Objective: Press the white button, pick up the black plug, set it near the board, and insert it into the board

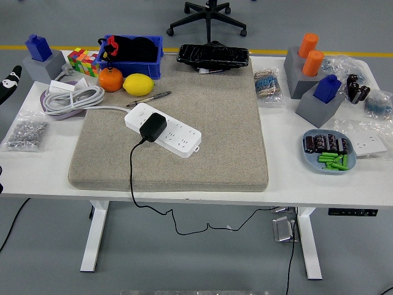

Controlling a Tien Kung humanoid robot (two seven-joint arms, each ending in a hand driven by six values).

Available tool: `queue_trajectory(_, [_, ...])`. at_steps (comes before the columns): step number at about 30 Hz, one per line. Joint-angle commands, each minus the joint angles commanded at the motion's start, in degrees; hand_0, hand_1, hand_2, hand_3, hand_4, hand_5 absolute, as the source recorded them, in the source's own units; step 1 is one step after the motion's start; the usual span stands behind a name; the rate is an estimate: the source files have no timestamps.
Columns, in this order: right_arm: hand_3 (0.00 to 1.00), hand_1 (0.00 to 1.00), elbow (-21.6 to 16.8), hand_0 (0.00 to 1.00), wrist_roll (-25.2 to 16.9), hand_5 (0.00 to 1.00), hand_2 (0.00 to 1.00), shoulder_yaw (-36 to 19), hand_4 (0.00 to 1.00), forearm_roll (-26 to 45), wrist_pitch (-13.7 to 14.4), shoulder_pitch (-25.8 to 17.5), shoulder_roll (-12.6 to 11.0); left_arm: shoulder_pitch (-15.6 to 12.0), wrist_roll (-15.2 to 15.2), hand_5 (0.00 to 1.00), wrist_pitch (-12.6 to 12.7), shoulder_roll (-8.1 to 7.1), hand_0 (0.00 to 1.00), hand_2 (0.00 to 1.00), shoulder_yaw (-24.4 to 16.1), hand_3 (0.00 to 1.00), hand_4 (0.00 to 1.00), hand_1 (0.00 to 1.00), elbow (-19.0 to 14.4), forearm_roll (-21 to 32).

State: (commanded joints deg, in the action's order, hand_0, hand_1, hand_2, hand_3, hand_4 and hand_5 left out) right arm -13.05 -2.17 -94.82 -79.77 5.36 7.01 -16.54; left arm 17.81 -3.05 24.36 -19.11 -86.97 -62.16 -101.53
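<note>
A white power strip lies at an angle on the beige mat. The black plug sits in the strip near its left end. Its black cable runs over the table's front edge. The strip's white button end points to the back left. Only a bit of my left hand shows, at the picture's left edge, far from the strip. My right hand is out of view.
A coiled white cable, an orange, a lemon and a pen lie left of and behind the strip. A blue bin stands at the back. Grey blocks and a blue plate are at the right.
</note>
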Motion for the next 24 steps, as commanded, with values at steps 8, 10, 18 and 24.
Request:
queue_trajectory(8, [0.575, 0.592, 0.0, 0.683, 0.0, 0.31, 0.585, -0.5, 0.625, -0.2, 0.0, -0.1, 0.0, -0.4, 0.2, 0.653, -0.2, 0.16, 0.989, 0.903, -0.9, 0.85, 0.81, 0.954, -0.4, -0.1])
queue_trajectory(10, [0.575, 0.592, 0.0, 0.683, 0.0, 0.31, 0.585, -0.6, 0.625, -0.2, 0.0, -0.1, 0.0, -0.4, 0.2, 0.653, -0.2, 0.13, 0.989, 0.903, -1.0, 0.85, 0.81, 0.954, -0.5, -0.1])
queue_trajectory(18, [0.576, 0.592, 0.0, 0.683, 0.0, 0.311, 0.585, -1.0, 0.626, -0.3, -0.1, -0.2, 0.1, -0.9, 0.4, 0.655, -0.4, 0.76, 0.989, 0.903, -1.5, 0.846, 0.809, 0.954, -0.7, -0.2])
queue_trajectory(24, [0.575, 0.592, 0.1, 0.683, 0.0, 0.312, 0.585, -1.4, 0.626, -0.6, -0.1, -0.4, 0.5, -1.1, 0.4, 0.657, -0.5, 0.81, 0.99, 0.903, -1.4, 0.842, 0.81, 0.956, -0.8, -0.2])
